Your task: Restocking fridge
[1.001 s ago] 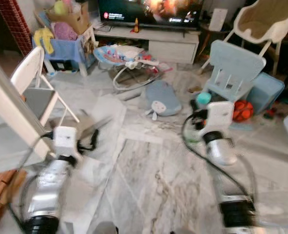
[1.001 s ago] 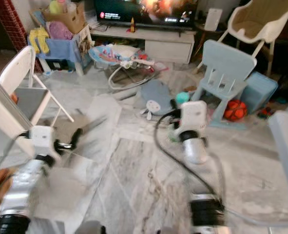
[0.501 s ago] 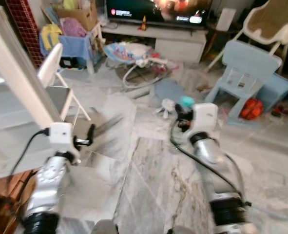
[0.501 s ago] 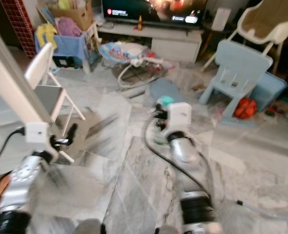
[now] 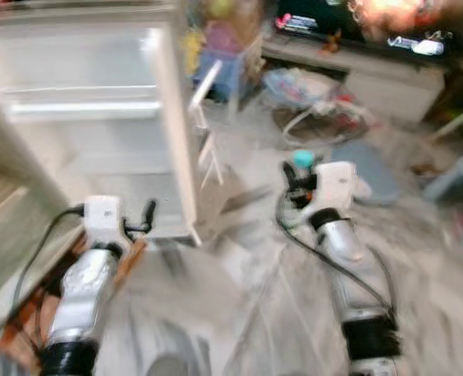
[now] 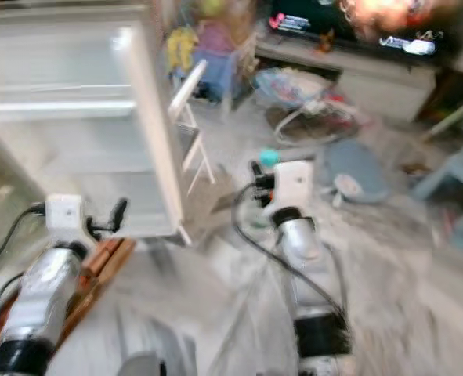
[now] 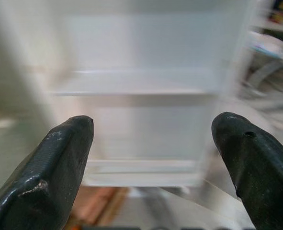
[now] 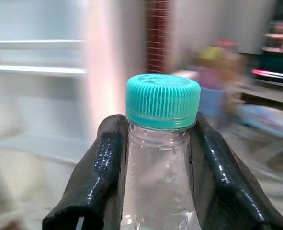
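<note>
The right gripper pinches a clear plastic bottle with a teal ribbed cap at the neck, held above bare marble floor. The left gripper, fingers spread, faces the open white fridge, near its door edge.

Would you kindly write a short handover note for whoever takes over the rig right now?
Right gripper: shut on the bottle with a teal cap, held up off the floor.
Left gripper: open, holding nothing, pointed at the fridge.
Fridge: open, ahead on the robot's left; the shelves look bare.
Done: bottle in hand.
Left: set the bottle on a shelf.
</note>
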Motion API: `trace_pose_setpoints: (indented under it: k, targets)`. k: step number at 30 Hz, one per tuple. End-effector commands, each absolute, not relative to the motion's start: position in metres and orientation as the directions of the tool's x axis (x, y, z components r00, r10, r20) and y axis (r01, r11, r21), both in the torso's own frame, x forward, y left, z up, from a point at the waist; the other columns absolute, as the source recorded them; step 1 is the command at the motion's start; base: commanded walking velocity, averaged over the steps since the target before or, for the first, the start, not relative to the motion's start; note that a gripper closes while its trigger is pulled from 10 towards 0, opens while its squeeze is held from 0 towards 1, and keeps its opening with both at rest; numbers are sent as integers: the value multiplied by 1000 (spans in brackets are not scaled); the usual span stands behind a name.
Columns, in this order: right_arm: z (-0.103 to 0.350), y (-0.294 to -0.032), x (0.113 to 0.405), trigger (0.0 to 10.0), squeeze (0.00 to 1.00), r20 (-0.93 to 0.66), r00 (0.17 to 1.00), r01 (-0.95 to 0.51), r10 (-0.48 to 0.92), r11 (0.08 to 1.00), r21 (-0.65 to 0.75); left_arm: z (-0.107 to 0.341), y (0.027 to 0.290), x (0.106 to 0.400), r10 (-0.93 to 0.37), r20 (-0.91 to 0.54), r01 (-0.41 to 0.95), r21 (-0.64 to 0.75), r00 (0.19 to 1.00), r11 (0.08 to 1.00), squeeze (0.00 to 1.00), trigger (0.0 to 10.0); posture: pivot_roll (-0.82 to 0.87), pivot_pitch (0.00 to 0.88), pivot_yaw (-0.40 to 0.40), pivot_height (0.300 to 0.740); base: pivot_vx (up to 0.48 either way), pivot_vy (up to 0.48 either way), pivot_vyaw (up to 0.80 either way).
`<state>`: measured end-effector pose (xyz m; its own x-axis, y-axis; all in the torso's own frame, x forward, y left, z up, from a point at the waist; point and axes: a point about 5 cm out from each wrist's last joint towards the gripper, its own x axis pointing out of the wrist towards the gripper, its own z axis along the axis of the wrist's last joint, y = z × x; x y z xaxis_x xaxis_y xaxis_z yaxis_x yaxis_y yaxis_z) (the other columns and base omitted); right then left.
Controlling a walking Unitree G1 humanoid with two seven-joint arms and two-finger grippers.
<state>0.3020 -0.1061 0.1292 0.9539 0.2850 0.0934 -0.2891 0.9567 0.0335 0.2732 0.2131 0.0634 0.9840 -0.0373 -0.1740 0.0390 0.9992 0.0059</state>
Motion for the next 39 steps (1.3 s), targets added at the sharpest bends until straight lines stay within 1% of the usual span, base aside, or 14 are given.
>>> trace_pose_setpoints:
  k: [1,9,11,15,22,36,39]
  targets:
    - [133,-117,304,10000,0,113,960,-260,256,966,17,62,206,273,-65,-180,66,1,981,998,0,10000,75,0,-20,740,0,480,756]
    - [134,-119,307,10000,0,113,964,-245,241,969,25,64,204,275,-77,-154,80,15,985,997,0,10000,77,0,-21,740,0,479,74]
    - [134,-119,308,10000,0,114,965,-242,237,970,30,66,204,275,-71,-140,75,28,988,997,0,10000,77,0,-21,740,0,0,0]
    - [133,-119,307,10000,0,114,964,-244,239,969,32,64,206,274,-58,-161,62,16,985,998,0,10000,80,0,-21,740,0,0,0]
    - [131,-120,306,10000,0,108,968,-231,227,972,34,64,205,273,-75,-157,78,13,985,997,0,10000,79,0,-17,740,0,0,0]
    - [130,-121,306,10000,0,103,970,-223,219,974,32,65,202,273,-98,-153,101,15,983,995,0,10000,77,4,-14,740,0,458,0]
    - [130,-121,306,10000,0,101,971,-218,214,976,28,66,201,272,-105,-143,109,20,984,994,0,10000,78,9,-14,740,0,109,0]
